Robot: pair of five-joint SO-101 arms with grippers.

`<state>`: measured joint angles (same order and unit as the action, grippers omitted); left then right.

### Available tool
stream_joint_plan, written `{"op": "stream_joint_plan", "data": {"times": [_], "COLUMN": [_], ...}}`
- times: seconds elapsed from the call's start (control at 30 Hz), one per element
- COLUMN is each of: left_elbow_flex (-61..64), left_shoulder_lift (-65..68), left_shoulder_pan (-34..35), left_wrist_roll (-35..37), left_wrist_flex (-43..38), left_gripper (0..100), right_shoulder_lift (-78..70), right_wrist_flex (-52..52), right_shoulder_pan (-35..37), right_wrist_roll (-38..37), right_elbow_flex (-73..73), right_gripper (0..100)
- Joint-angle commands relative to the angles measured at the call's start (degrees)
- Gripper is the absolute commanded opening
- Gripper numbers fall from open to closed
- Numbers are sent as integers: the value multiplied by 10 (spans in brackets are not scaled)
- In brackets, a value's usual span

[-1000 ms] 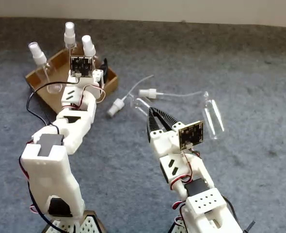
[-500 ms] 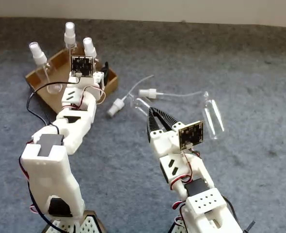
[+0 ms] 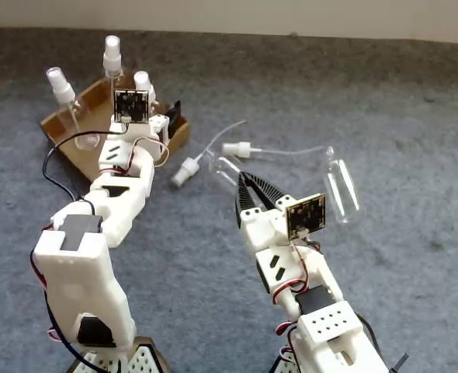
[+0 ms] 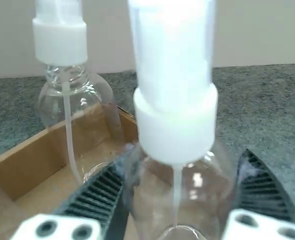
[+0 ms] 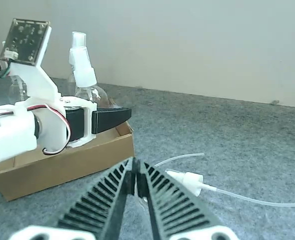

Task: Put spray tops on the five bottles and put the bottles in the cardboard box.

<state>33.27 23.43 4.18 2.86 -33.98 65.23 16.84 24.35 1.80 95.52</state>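
The cardboard box (image 3: 58, 134) at the far left holds three upright clear bottles with white spray tops. My left gripper (image 3: 157, 109) stands open around the nearest one (image 3: 142, 84). In the left wrist view that bottle (image 4: 175, 125) stands between the spread jaws of the gripper (image 4: 182, 160), beside a second bottle (image 4: 72, 100). A bare bottle (image 3: 341, 185) lies on the carpet at the right. A loose spray top (image 3: 241, 148) with a long tube lies mid-table, and another top (image 3: 186, 171) lies left of it. My right gripper (image 3: 248, 186) (image 5: 136, 175) is shut and empty, just short of the spray top (image 5: 187, 178).
Grey carpet covers the table. A clear bottle-like shape (image 3: 225, 165) lies just ahead of my right gripper. The right wrist view shows the box (image 5: 62, 160) and the left arm's jaw (image 5: 110, 117) over its corner.
My left gripper's jaw has swung outward, letting go of the third bottle, which sits slightly lower in the box. The right arm has not moved.
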Motion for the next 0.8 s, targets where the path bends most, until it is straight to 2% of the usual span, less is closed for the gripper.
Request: {"op": "stream_joint_plan", "data": {"times": [0.0,0.77], "left_elbow_flex": [1,15], "left_shoulder_lift": [-16,-18], "left_shoulder_pan": [3,6], "left_wrist_roll": [0,-1], "left_wrist_flex": [4,4], "left_gripper": [266,268], "right_shoulder_lift": [2,2], "right_wrist_flex": [-3,-3], "right_shoulder_pan": [-7,-7], "right_wrist_roll": [-6,-6], "right_elbow_flex": [69,69], "right_gripper": [4,4]}}
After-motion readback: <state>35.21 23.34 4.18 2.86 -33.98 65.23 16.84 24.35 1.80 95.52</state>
